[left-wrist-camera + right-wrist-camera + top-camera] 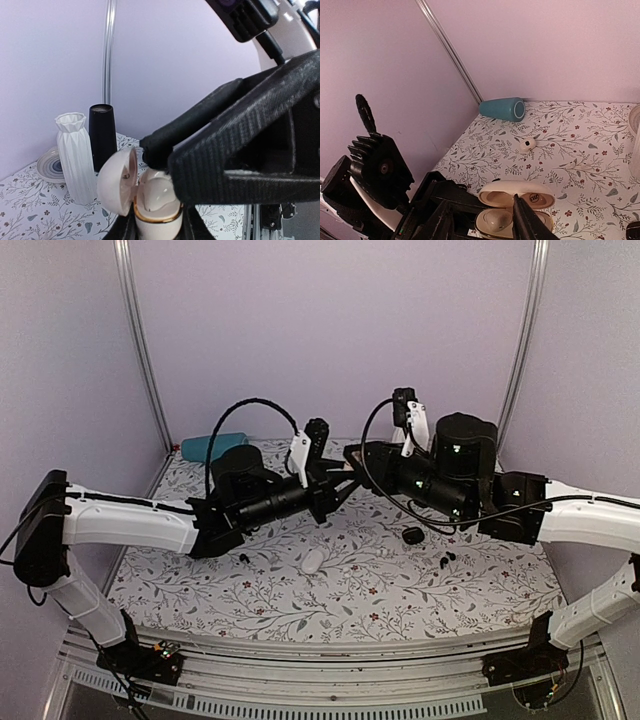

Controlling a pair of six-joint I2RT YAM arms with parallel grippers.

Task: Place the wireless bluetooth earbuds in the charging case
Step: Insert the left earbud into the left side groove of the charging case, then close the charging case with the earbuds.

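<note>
Table (330, 600): floral-patterned cover.
Left gripper (158, 227): clamped on the charging case (156, 197), held above the table.
Right gripper (481, 210): fingers apart, straddling the case.
Charging case: cream, lid hinged open.
Earbuds (447, 559): black pair lay on the table near the right arm.

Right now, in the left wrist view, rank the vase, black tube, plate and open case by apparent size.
Largest first:
open case, though nearness inflates it
vase
black tube
plate, partly hidden behind the vase
</note>
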